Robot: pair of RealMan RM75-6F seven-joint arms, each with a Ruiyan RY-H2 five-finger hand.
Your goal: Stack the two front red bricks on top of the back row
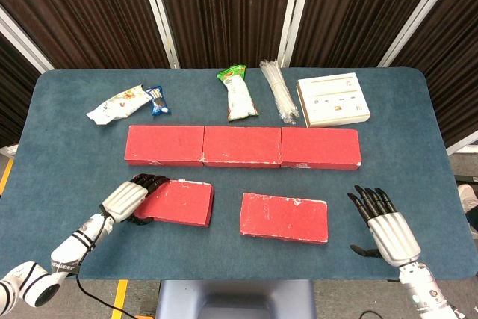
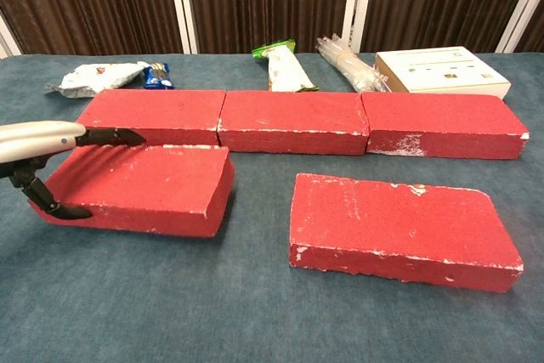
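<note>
Three red bricks form the back row (image 1: pixel 242 146) (image 2: pixel 293 121) across the middle of the blue table. My left hand (image 1: pixel 128 199) (image 2: pixel 38 150) grips the left end of the front left brick (image 1: pixel 178 202) (image 2: pixel 144 187), fingers over its top and thumb under its near edge. That brick is raised slightly and tilted. The front right brick (image 1: pixel 284 217) (image 2: pixel 395 224) lies flat on the cloth. My right hand (image 1: pixel 386 224) hovers open to the right of it, fingers spread, holding nothing; the chest view does not show it.
Behind the row lie a white snack bag (image 1: pixel 113 104), a small blue packet (image 1: pixel 156 100), a green-topped packet (image 1: pixel 238 93), a bundle of clear straws (image 1: pixel 278 90) and a white box (image 1: pixel 332 99). The table's front edge (image 1: pixel 239 278) runs just below both hands.
</note>
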